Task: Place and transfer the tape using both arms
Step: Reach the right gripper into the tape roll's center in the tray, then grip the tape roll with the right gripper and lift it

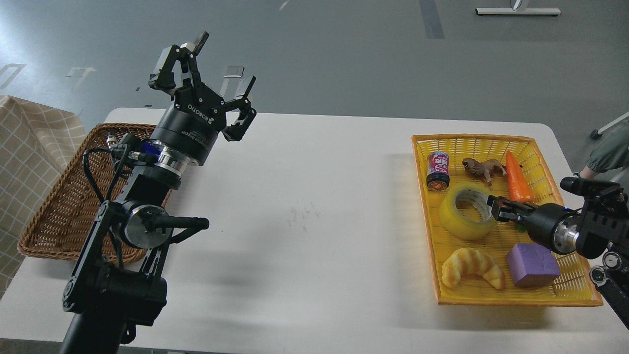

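Note:
The tape (462, 221), a translucent yellow roll with a whitish core, lies tilted in the yellow basket (496, 297) at the table's right. My right gripper (493, 208) comes in from the right, and its dark fingers pinch the roll's right wall, one inside the core and one outside. My left gripper (211, 83) is open and empty, held high over the table's back left and pointing up and away, far from the tape.
The yellow basket also holds a small can (438, 170), a toy animal (484, 168), a carrot (518, 179), a croissant (471, 266) and a purple block (533, 264). A brown wicker basket (54, 216) sits at the left, partly behind my left arm. A person's sleeve (609, 147) shows at the right edge.

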